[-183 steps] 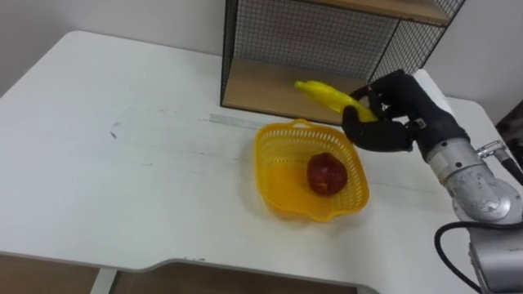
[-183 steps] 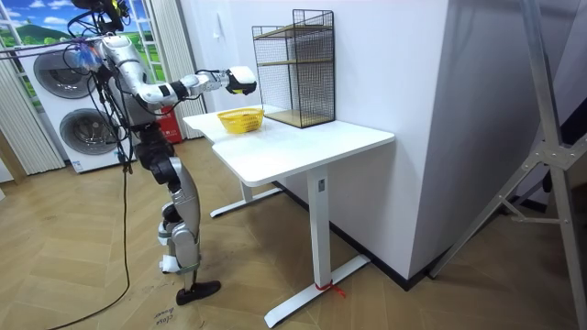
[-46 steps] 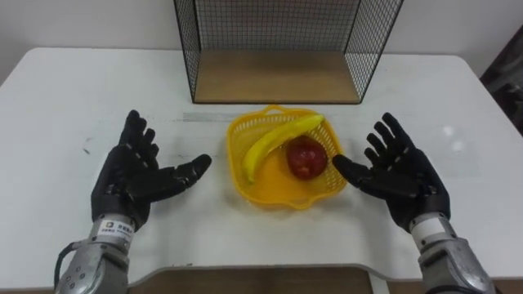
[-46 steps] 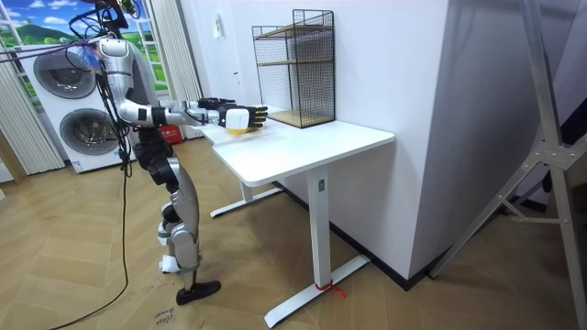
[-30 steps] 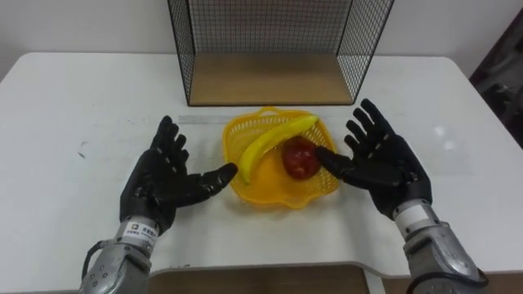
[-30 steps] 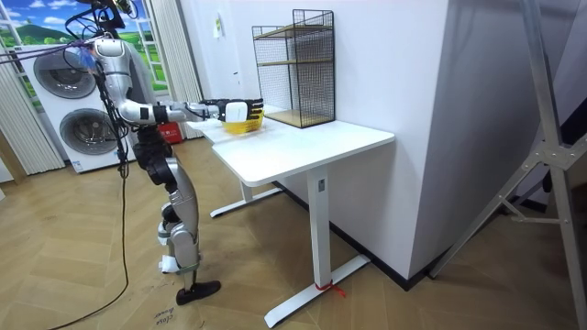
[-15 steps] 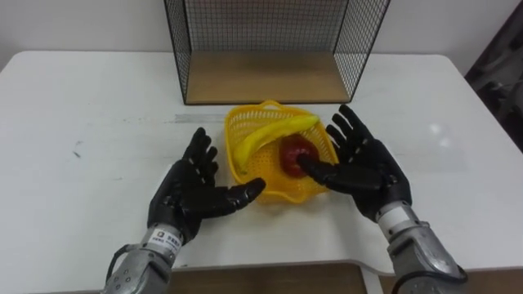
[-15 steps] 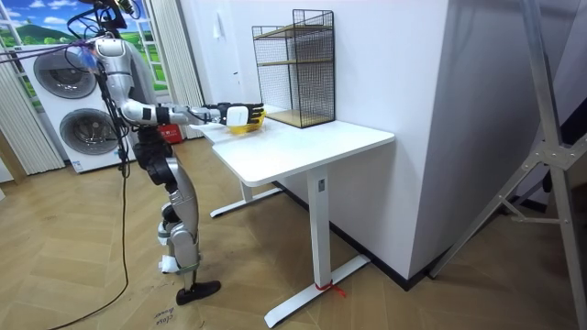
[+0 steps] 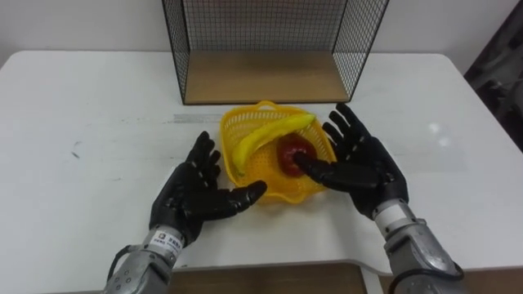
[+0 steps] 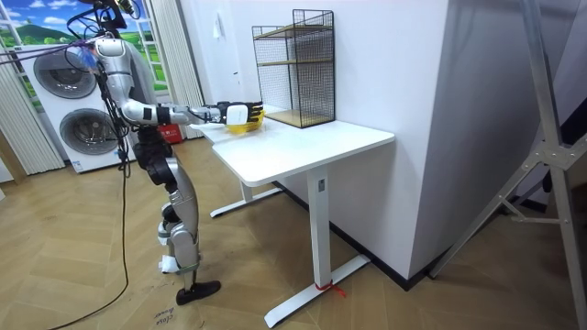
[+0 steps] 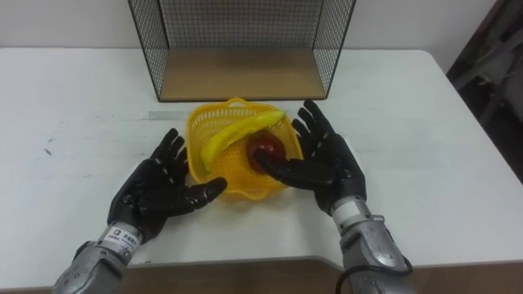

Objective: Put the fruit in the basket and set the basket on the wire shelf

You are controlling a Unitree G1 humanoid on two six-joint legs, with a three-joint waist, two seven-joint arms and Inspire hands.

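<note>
"Was the fruit in?"

"Yes. The banana (image 9: pixel 265 137) and apple (image 9: pixel 288 149) lay in the basket (image 9: pixel 263 109), on the table (image 9: pixel 98 106) just before the shelf (image 9: pixel 261 77)."

"And the hands?"

"The left hand (image 9: pixel 196 192) and right hand (image 9: pixel 364 167), wide apart earlier, had closed in on either side, fingers spread, gripping nothing. I judged lifting came next."

Banana (image 9: pixel 265 137) now in basket (image 9: pixel 263 107) (6.1 s back: held in right hand (image 9: pixel 359 167)). Left hand (image 9: pixel 194 196) and right hand, both splayed, have closed in on the basket's sides.
</note>
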